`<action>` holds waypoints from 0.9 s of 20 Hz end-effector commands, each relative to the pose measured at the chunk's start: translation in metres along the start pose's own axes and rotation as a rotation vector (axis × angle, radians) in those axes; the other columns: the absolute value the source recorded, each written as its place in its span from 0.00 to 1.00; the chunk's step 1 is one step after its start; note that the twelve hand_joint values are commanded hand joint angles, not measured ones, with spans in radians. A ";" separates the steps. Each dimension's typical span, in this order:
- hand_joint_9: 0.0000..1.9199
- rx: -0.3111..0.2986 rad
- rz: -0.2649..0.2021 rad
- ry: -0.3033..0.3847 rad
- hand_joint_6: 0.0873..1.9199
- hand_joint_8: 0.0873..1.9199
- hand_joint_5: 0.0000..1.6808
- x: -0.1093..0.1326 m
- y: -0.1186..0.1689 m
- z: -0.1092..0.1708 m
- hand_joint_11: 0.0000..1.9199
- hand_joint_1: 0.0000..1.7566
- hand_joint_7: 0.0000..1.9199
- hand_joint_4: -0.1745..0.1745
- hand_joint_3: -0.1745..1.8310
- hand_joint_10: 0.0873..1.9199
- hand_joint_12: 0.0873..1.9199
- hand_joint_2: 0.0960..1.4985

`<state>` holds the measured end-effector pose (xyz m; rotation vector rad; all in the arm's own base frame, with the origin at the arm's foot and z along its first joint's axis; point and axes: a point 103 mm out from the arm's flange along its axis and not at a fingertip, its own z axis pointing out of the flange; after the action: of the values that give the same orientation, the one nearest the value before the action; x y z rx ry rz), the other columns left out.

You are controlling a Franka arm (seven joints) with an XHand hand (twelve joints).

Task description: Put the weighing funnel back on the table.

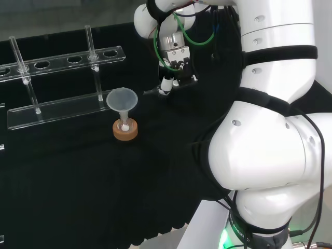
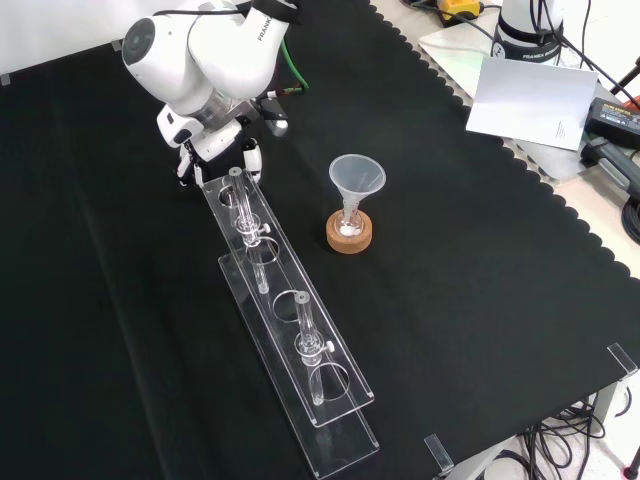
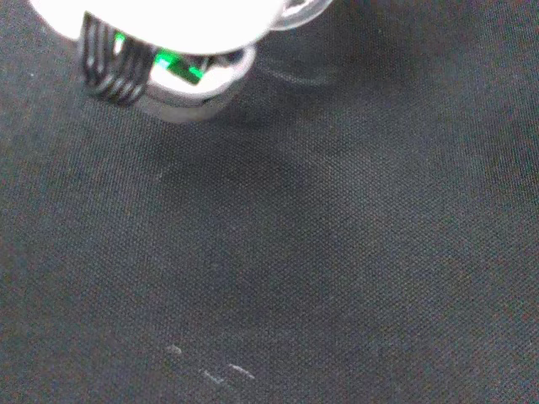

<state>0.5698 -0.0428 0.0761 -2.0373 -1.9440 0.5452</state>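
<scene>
The black and white robot hand [image 1: 175,62] hangs low over woven black cloth [image 3: 337,252]. Whether it is open or holds anything cannot be told.

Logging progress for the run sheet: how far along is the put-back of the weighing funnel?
Done: robot hand is down close to the black cloth, beside the end of the clear rack. In hand: unclear; the wrist view shows a clear curved edge by it, possibly the weighing funnel. Left: I cannot confirm a set-down or release; withdrawal still remains.
</scene>
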 end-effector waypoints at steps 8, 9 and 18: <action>0.37 0.021 -0.067 0.003 0.35 0.32 0.47 -0.001 -0.015 0.000 0.28 0.49 0.17 0.59 0.32 0.22 0.62 0.39; 0.37 0.024 -0.074 0.004 0.35 0.32 0.42 -0.001 -0.017 -0.002 0.27 0.49 0.17 0.57 0.33 0.23 0.62 0.38; 0.28 0.008 -0.111 0.016 0.16 0.31 0.23 0.002 -0.049 -0.025 0.19 0.44 0.09 0.49 0.31 0.28 0.67 0.34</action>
<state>0.5498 -0.0406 0.0981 -1.9206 -2.0009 0.5412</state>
